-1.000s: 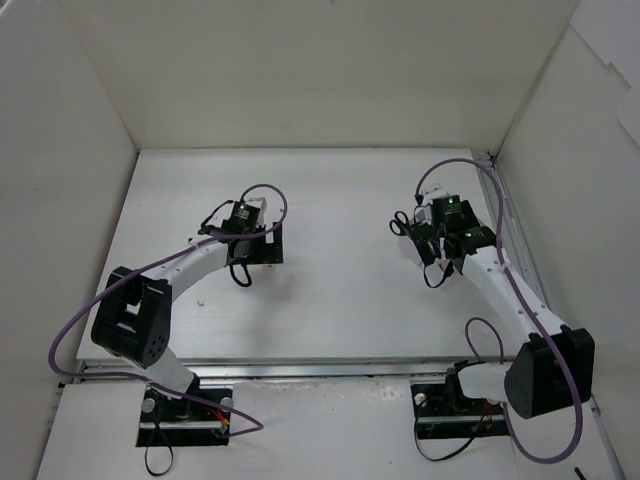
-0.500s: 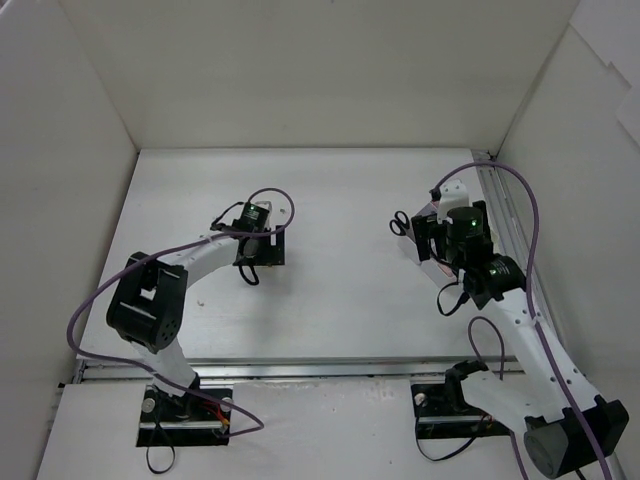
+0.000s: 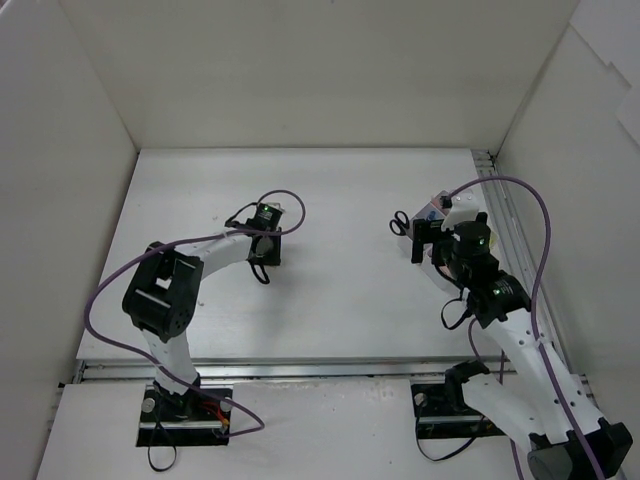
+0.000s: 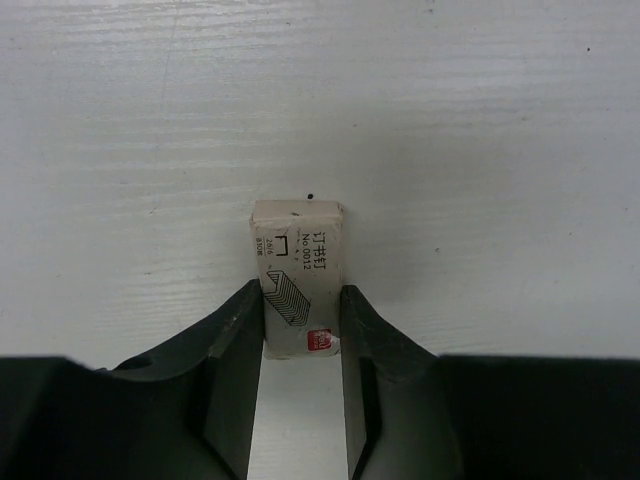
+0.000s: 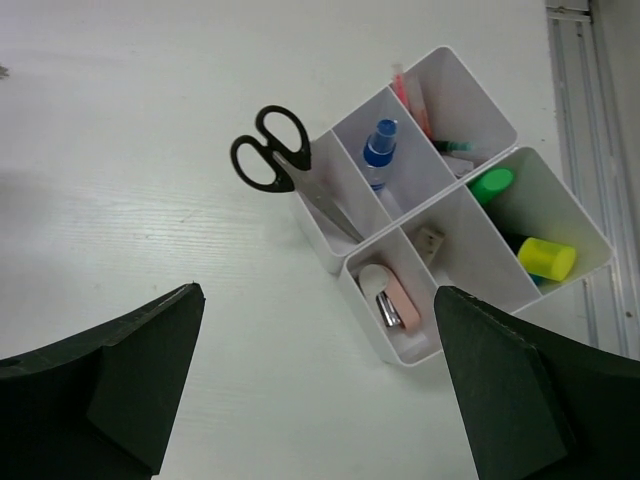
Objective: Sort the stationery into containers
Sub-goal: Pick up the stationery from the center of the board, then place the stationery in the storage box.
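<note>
In the left wrist view a small beige box (image 4: 297, 245) printed with a staple drawing lies on the white table. My left gripper (image 4: 302, 300) is shut on its near end, one finger against each long side. It sits left of centre (image 3: 262, 240) in the top view. My right gripper (image 5: 318, 295) hangs open above the white divided tray (image 5: 470, 275), holding nothing. The tray holds black-handled scissors (image 5: 270, 160), a blue-capped glue bottle (image 5: 380, 145), a pink pen (image 5: 405, 90), a green highlighter (image 5: 490, 185), a yellow highlighter (image 5: 547, 258), a small beige eraser (image 5: 431, 240) and a pink stapler (image 5: 390, 295).
White walls enclose the table on three sides. A metal rail (image 3: 505, 235) runs along the right edge just behind the tray. From above, the right arm (image 3: 470, 255) hides most of the tray; only the scissors' handles (image 3: 399, 222) stick out.
My left gripper's jaws have closed from wide open onto the beige box, and the arm's wrist shifted slightly right. The right arm has lifted and drawn back from the tray, still open.
</note>
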Action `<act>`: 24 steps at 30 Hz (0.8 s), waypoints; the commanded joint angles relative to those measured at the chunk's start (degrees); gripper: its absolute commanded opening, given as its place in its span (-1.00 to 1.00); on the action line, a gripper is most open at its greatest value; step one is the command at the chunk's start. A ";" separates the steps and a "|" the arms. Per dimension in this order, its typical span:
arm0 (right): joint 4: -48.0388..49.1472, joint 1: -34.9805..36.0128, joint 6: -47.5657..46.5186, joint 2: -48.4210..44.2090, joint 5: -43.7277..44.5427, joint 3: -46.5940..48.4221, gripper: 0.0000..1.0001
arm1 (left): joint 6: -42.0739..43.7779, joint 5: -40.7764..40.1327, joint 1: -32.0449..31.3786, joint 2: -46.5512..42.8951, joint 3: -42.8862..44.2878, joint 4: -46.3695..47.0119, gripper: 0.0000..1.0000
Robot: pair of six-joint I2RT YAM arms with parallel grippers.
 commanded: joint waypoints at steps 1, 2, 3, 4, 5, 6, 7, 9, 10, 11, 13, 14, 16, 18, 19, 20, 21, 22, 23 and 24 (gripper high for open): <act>4.93 0.39 3.35 -1.47 -6.28 -0.14 0.96 | 0.92 -1.25 -0.06 -2.39 1.86 0.97 -0.91; 5.01 0.39 3.70 -1.29 -7.60 -0.23 0.96 | 1.36 -1.17 -0.06 -3.01 1.68 1.15 -0.93; 5.19 0.39 4.93 -1.12 -10.75 -0.05 0.96 | 2.06 -0.90 -0.67 -3.71 1.51 1.15 -0.96; 5.45 0.56 5.55 -0.77 -12.08 -0.05 0.96 | 3.64 -0.55 -1.29 -5.55 1.24 1.50 -0.99; 5.63 0.39 5.73 -0.42 -14.27 -0.05 0.96 | 5.57 0.41 -1.81 -6.78 0.11 2.02 -1.00; 5.89 0.39 5.73 0.54 -18.91 0.12 0.96 | 7.15 1.55 -3.39 -9.84 -0.86 3.51 -1.00; 5.81 0.39 5.82 1.34 -21.13 0.47 0.96 | 10.39 3.91 -4.45 -11.70 -2.26 4.83 -1.00; 5.98 0.65 5.73 3.53 -28.14 1.00 0.96 | 13.48 6.90 -6.56 -17.74 -7.09 9.03 -0.99; 6.16 0.91 5.99 4.50 -29.75 1.26 0.96 | 16.19 8.49 -8.39 -19.70 -8.76 10.28 -0.97; 6.85 1.00 6.43 5.29 -31.33 1.44 0.96 | 17.09 10.16 -9.11 -21.63 -11.56 11.33 -0.91; 8.43 1.70 7.57 7.40 -35.29 1.53 0.96 | 18.59 14.46 -10.69 -26.03 -13.69 13.62 -0.89; 10.79 2.14 8.53 9.06 -38.08 1.53 0.96 | 19.55 15.87 -10.70 -27.26 -15.27 14.33 -0.88; 13.44 3.72 10.03 10.74 -40.13 1.35 0.96 | 20.17 17.81 -12.10 -29.47 -16.16 15.30 -0.88; 17.22 5.47 12.05 13.72 -41.53 1.35 0.96 | 20.35 18.69 -13.77 -30.61 -16.60 15.91 -0.89; 18.54 6.18 13.01 14.78 -41.28 1.35 0.96 | 20.53 19.05 -14.38 -30.96 -16.95 15.92 -0.89; 20.38 6.62 15.03 17.14 -41.19 1.61 0.96 | 20.70 19.05 -15.87 -31.84 -17.21 16.52 -0.90; 21.00 7.24 16.00 18.21 -41.02 1.96 0.96 | 20.88 19.05 -16.49 -32.19 -17.56 16.79 -0.90; 21.71 7.42 18.10 19.35 -40.58 2.66 0.96 | 20.97 19.05 -17.11 -32.63 -18.09 16.79 -0.90; 22.06 8.12 18.73 21.62 -40.66 3.11 0.96 | 20.97 18.35 -18.16 -33.25 -18.18 18.45 -0.90; 22.41 8.38 19.43 22.78 -40.75 3.55 0.96 | 20.97 17.91 -18.17 -33.43 -18.10 18.46 -0.91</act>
